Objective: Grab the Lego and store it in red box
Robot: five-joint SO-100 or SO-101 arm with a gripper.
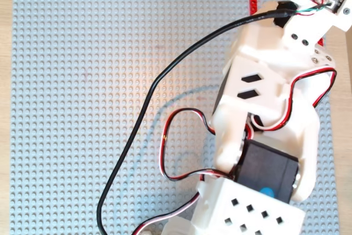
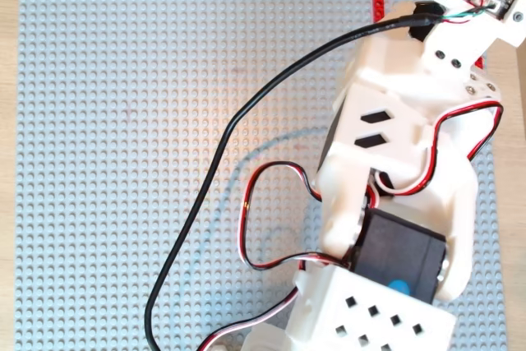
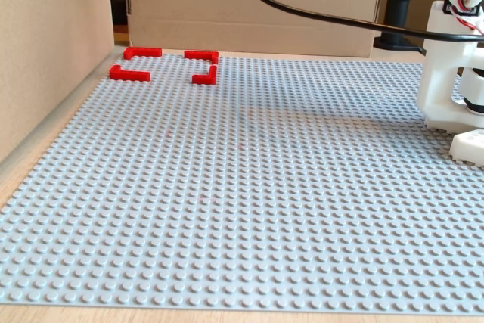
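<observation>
The red box (image 3: 168, 65) stands empty at the baseplate's (image 3: 227, 202) far corner in the fixed view. No Lego shows anywhere, and the jaws are out of sight, so progress cannot be judged.

Both overhead views are looking straight down, fairly close, at the grey studded baseplate (image 1: 82, 108), the white arm (image 2: 411, 178) filling their right side. The fixed view is sitting raised above the baseplate's edge, facing across the studs (obliquely downward) toward the red box (image 3: 162, 64), which all three are sharing.
</observation>
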